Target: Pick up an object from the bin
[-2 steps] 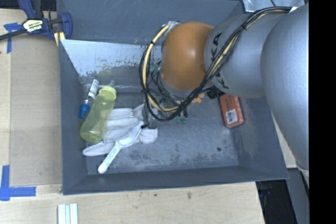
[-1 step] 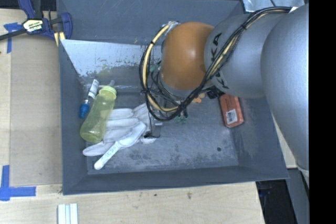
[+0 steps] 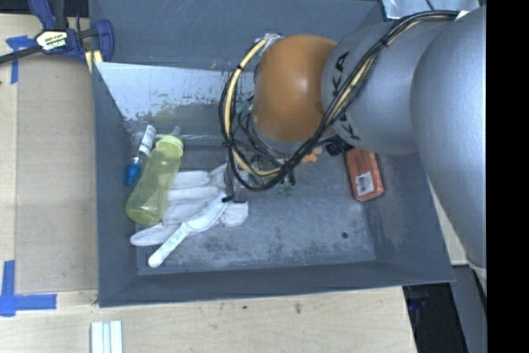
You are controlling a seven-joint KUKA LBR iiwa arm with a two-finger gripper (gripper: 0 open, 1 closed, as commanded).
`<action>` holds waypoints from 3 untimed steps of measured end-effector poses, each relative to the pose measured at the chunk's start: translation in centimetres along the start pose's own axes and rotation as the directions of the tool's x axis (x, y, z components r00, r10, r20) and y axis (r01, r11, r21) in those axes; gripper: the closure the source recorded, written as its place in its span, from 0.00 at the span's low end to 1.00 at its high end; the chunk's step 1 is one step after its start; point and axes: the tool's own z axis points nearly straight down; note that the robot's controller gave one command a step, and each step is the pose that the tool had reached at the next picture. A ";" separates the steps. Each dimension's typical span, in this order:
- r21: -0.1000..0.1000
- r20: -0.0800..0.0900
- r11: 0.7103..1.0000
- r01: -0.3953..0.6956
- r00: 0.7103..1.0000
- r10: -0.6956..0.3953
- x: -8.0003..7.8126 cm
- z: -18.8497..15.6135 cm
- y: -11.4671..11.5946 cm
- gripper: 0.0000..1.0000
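One white glove lies just beside pincer, on its view-left, long axis running away from it. Yellow-green bottle beyond glove. Red block opposite side, well apart. Pincer spread or pressed: cannot tell.

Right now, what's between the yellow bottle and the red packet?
In the camera view: the white glove beside the bottle, then the gripper over the glove's edge.

Yellow-green bottle; white glove
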 end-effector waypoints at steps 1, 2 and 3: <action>0.000 0.000 1.000 0.000 1.000 0.000 0.0 0.0 0.0 0.00; 0.000 0.000 1.000 0.001 1.000 -0.001 0.0 0.0 0.0 1.00; 0.000 0.000 1.000 0.001 1.000 -0.001 0.0 0.0 0.0 0.00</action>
